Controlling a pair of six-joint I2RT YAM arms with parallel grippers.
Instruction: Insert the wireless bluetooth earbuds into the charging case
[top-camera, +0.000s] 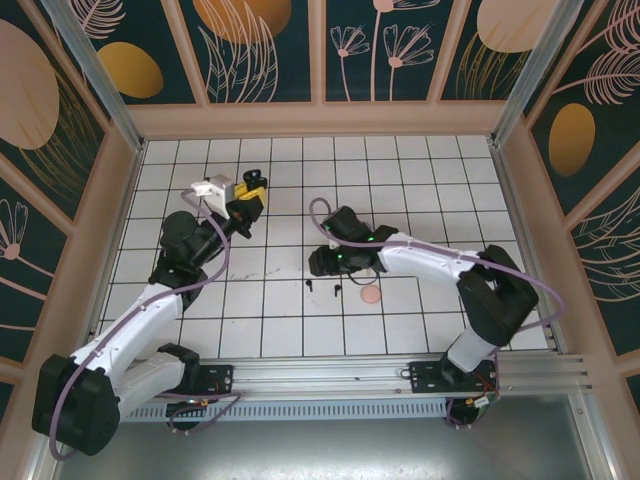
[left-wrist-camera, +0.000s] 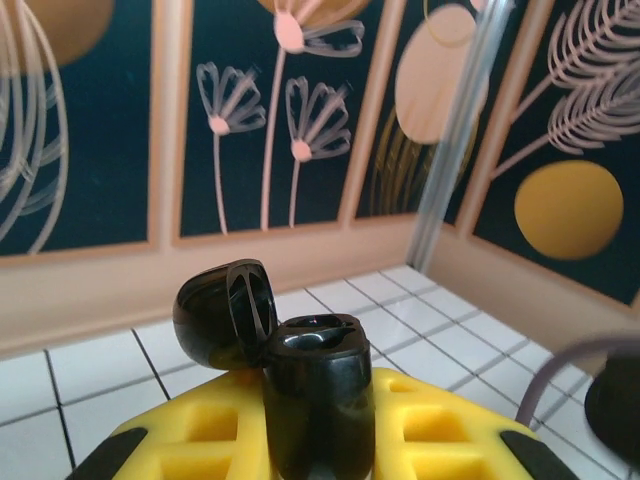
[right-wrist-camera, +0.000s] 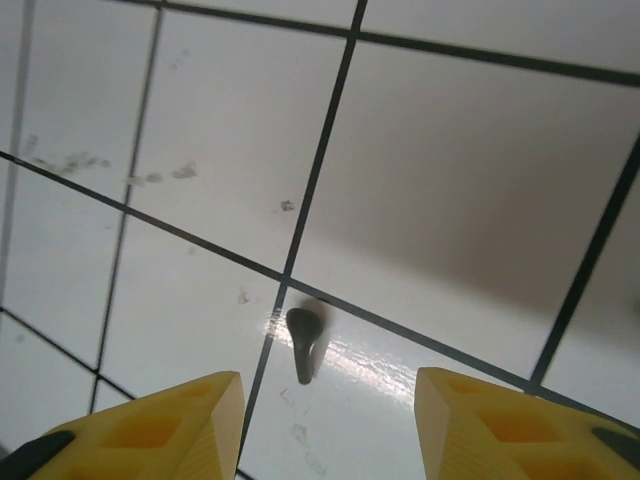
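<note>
- Picking up the earbud (right-wrist-camera: 303, 343) looks tricky to me. It is tiny and very light, and it seems hard and smooth, so a bad pinch could make it slip or flick away.
- It lies flat on the white table (top-camera: 420, 200), right by a dark grid line. Its thin stem points toward the near side.
- I think the fat round head is the best place to hold it, because the stem is so thin.
- The right end effector (right-wrist-camera: 328, 390) hangs low over it. Its yellow fingers are apart, one on each side of the earbud, and neither touches it.
- From above, one dark earbud (top-camera: 310, 287) and a second dark earbud (top-camera: 336, 290) lie just beside this end effector. I cannot tell which one sits between the fingers.
- The charging case (left-wrist-camera: 318, 390) is black, shiny and hard. Its lid (left-wrist-camera: 225, 315) is tipped back and open.
- The left end effector (top-camera: 248, 195) is clamped on the lower part of the case, holding it up off the table, well apart from the earbuds.
</note>
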